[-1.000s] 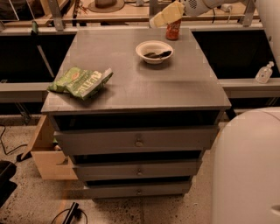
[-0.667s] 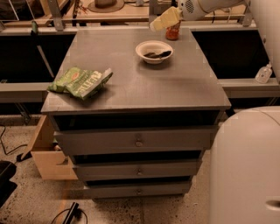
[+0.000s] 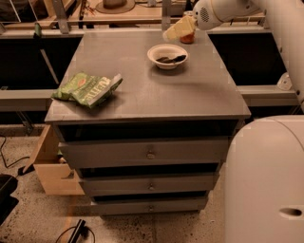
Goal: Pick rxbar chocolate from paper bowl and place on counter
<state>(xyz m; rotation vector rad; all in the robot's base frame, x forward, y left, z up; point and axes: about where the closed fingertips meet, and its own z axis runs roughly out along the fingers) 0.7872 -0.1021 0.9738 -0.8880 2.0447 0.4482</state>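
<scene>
Just 1 camera view here, looking down on the grey counter point(image 3: 156, 97) from its front side. The paper bowl point(image 3: 154, 50) sits on the counter towards the far right corner, a little in from the far edge. The chocolate bar point(image 3: 172, 59) is right there inside it, a small dark strip lying across the bottom of the bowl. Up above and just behind the bowl, the gripper point(image 3: 176, 31) hangs over the far edge of the counter, pale yellow and angled down to the left, clear of the bowl and not touching it. Whether the gripper is open or closed, I cannot tell from this angle. The white arm point(image 3: 221, 10) reaches in from the top right behind it. An orange-red can point(image 3: 189, 38) stands at the far edge, just beside the gripper and partly hidden by it. Over on the left edge, well apart from the bowl, a green chip bag point(image 3: 88, 88) lies flat and crinkled, one end poking past the edge. Below the counter, 3 grey drawers point(image 3: 150, 153) are stacked. The robot's white base point(image 3: 266, 180) fills the lower right, and a wooden box point(image 3: 53, 168) sits on the floor at the left. A wooden bench point(image 3: 118, 19) runs along behind the far edge.
</scene>
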